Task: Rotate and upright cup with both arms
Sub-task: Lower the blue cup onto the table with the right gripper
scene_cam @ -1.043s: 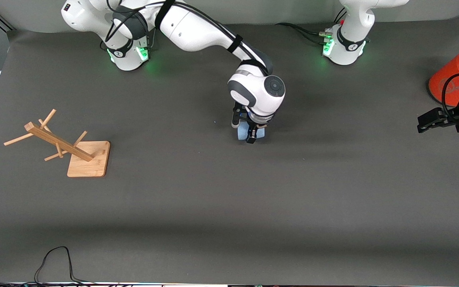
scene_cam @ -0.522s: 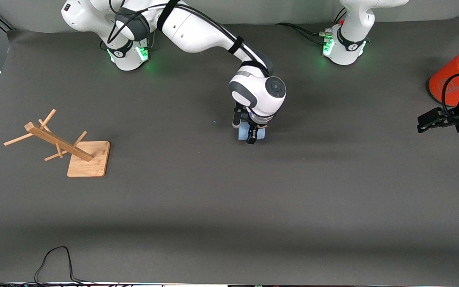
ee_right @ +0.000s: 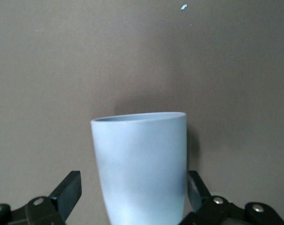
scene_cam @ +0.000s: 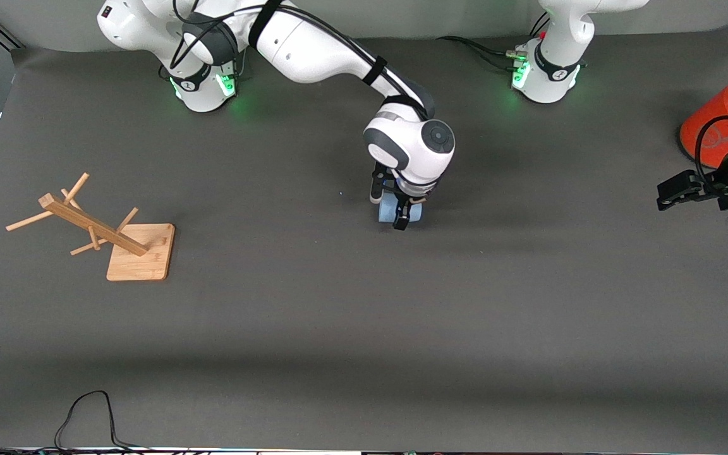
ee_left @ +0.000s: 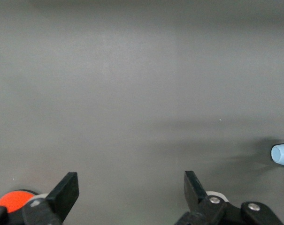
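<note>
The right claw [scene_cam: 401,213] stands with its fingers spread to either side of the cup [scene_cam: 391,207] at mid-tabletop, pinching nothing; in the right wrist view the two black fingers [ee_right: 66,190] flank the pale-blue wall with a gap showing on each side. Seen through that camera, the cup [ee_right: 141,164] appears to lie on its side on the grey tabletop [scene_cam: 364,316], though which end points away is hard to tell. The step in hand looks like a letting-go, the right arm leaving the cup where the other arm can take its turn. To do it well, the claw should lift straight up and clear before it swings off, since a finger brushing the tapered wall could set the light tumbler rolling. The left claw [scene_cam: 677,189] waits, fingers wide apart and holding nothing, over the left arm's end of the tabletop, just beside the orange cylinder [scene_cam: 718,123]; its wrist camera catches one end of the cup [ee_left: 282,154] well off. When it comes in, it would do best to approach low and square to the cup's axis, closing on the body rather than the end, so the cup can be tipped upright without slipping. The wooden rack [scene_cam: 95,227] stands well apart toward the right arm's end and plays no part here.
</note>
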Motion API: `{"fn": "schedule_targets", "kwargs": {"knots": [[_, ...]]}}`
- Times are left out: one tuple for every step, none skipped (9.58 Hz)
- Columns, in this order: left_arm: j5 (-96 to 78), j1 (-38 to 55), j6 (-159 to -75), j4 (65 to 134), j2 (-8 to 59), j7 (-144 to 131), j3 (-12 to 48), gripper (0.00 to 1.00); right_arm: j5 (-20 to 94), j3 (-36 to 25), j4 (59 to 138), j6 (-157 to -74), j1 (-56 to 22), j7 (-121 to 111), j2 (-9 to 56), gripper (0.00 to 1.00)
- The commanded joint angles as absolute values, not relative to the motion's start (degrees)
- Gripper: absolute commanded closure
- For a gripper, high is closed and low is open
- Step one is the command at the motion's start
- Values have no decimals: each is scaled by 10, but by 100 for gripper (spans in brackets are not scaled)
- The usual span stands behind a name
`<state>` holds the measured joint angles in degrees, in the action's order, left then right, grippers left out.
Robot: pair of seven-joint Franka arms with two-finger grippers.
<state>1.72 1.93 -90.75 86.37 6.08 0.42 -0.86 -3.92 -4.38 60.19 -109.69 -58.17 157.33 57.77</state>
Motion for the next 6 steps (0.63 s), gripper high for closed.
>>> {"fn": "schedule_targets", "kwargs": {"knots": [[22,25,-898,853,62,-3,-10,0,-48,-42,611,-1033,-582,1640,514,0],[22,25,-898,853,62,-3,-10,0,-48,-40,633,-1014,-576,1637,472,0],[22,25,-897,853,62,-3,-10,0,-47,-13,668,-1003,-551,1603,422,0],[22,23,-897,853,62,-2,-10,0,-48,18,705,-982,-511,1567,371,0],[22,23,-897,854,62,-1,-10,0,-48,41,741,-961,-472,1509,318,0],[22,24,-896,854,62,-2,-10,0,-48,53,770,-937,-438,1452,272,0]]}}
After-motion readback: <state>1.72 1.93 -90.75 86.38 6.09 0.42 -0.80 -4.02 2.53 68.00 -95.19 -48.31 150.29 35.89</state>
